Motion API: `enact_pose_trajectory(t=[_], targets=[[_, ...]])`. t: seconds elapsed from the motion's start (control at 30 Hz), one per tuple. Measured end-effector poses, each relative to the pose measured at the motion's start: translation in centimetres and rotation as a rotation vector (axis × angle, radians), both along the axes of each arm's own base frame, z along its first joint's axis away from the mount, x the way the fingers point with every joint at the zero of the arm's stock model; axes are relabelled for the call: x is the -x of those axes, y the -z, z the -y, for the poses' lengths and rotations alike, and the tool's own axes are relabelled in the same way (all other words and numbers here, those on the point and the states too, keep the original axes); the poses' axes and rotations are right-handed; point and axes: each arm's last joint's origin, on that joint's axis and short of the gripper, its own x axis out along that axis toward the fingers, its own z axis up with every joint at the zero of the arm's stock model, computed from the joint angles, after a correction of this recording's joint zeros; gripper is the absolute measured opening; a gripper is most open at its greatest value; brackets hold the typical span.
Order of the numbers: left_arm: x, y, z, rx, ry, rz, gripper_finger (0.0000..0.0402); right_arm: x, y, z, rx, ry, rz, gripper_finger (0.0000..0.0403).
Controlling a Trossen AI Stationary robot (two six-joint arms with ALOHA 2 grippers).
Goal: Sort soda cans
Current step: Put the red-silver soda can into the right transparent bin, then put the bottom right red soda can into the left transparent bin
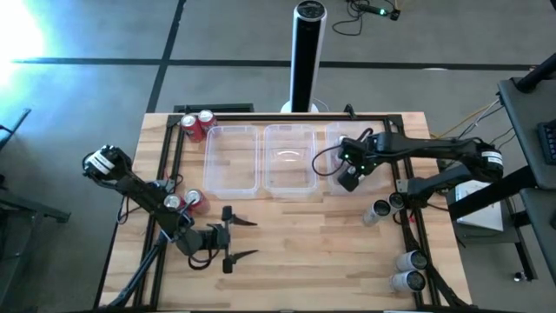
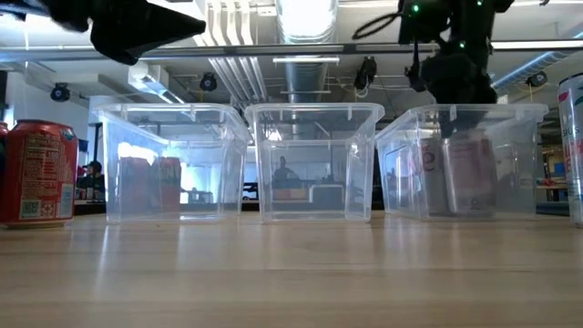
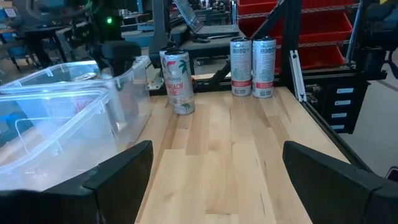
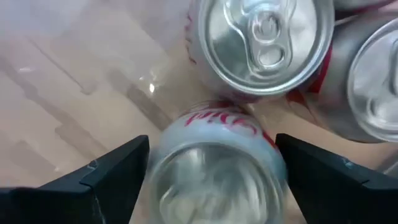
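- Left gripper (image 1: 240,238) sits low over the near left part of the table (image 1: 295,252), well apart from the tubs; its two fingers stand wide apart with nothing between them, bare wood showing between them in the left wrist view.
- Just behind the left arm, two red soda cans (image 1: 185,203) stand together by the table's left rail.
- At the far left corner, two more red cans (image 1: 198,123) stand side by side, just beside the left tub (image 1: 231,158).
- The left tub and the middle tub (image 1: 289,159) are clear plastic and stand in a row with the right tub (image 2: 474,164); in the low view the red cans behind show through the left tub's wall.
- Right gripper (image 1: 350,178) hangs over the right tub, reaching down into it. Its fingers are spread on either side of a silver-grey can with red lettering (image 4: 217,168); whether they press on it cannot be told.
- At least three more cans (image 4: 264,43) stand in that tub, close to the can under the gripper.
- Right of the tubs, two silver-grey cans (image 1: 382,209) stand near the right rail.
- Two more silver-grey cans (image 1: 410,269) stand at the near right corner.
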Motion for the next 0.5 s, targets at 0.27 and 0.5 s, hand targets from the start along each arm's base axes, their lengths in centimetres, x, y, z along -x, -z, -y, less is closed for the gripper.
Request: enact_pose_trajectory(t=[0.27,0.5], targets=[[0.8,-2.2,-0.7,0.005,-0.054,0.048,0.0343,-0.8,-3.9,0.2,0.023,-0.023,0.068,0.0349],[3.5,-4.8,-2.9,0.082,-0.103,-0.003,0.0343,-2.0,-9.4,-1.5,0.255,-0.026,0.21,0.0333]])
